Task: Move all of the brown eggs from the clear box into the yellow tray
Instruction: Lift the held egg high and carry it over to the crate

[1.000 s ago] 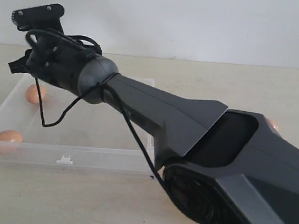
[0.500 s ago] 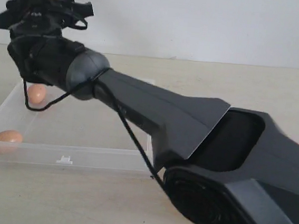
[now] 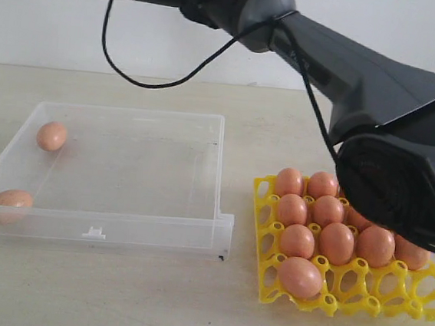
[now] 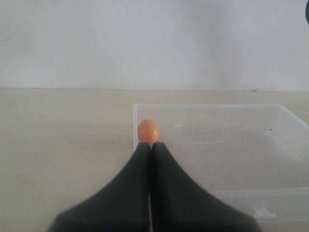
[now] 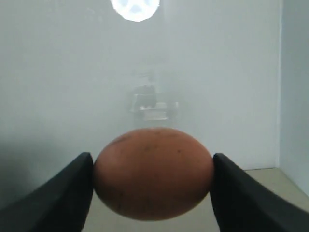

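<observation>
Yellow tray (image 3: 265, 291) partly behind arm (image 3: 380, 78) | right gripper (image 5: 152, 164) clamps one brown egg (image 5: 153, 174) | left gripper (image 4: 150, 147) closed, empty | clear box (image 3: 119, 227): two brown eggs (image 3: 51, 136) along left wall

Clear box (image 3: 119, 223): floor free except two brown eggs (image 3: 51, 135) by left wall. Yellow tray (image 3: 377, 304): front-right cups free.

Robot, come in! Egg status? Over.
Right gripper holding smooth brown egg. Left gripper shut, empty. Two brown eggs in clear plastic box. Yellow lattice tray: near cups free. No obstacle seen.
</observation>
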`<state>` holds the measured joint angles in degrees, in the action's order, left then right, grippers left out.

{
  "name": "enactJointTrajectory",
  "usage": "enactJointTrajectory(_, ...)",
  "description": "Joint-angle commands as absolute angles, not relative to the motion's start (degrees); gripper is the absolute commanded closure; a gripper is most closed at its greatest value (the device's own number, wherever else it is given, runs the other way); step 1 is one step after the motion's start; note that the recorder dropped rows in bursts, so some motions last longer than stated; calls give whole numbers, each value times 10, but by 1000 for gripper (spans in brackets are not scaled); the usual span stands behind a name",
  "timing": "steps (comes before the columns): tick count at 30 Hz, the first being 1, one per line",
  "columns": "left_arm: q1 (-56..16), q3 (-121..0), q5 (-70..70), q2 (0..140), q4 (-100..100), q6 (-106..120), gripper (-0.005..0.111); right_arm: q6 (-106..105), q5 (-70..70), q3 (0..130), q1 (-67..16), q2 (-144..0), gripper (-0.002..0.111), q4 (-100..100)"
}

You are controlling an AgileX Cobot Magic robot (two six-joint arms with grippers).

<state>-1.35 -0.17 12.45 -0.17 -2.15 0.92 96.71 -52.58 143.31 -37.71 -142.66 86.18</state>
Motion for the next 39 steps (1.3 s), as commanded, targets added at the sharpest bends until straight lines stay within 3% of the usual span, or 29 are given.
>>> enactJointTrajectory(1, -18, 0, 120, 0, -21, 12, 111, 1005, -687, 1436, -359, -1419, 109, 853)
enactJointTrajectory(9, -18, 0, 120, 0, -21, 12, 111, 1000, -700, 1433, -359, -1421, 109, 800)
enactJointTrajectory(15, -18, 0, 120, 0, -21, 12, 111, 1004, -700, 1433, -359, -1425, 109, 888)
enactJointTrajectory(18, -18, 0, 120, 0, -21, 12, 111, 1019, -620, 1433, -360, -1425, 109, 999)
enactJointTrajectory(26, -18, 0, 120, 0, -21, 12, 111, 975, -565, 1426, -360, -1426, 109, 999)
enactJointTrajectory(33, -18, 0, 120, 0, -21, 12, 111, 952, -431, 1401, -358, -1426, 109, 999)
enactJointTrajectory(39, -18, 0, 120, 0, -21, 12, 111, 954, -518, 1348, -309, -1422, 109, 999)
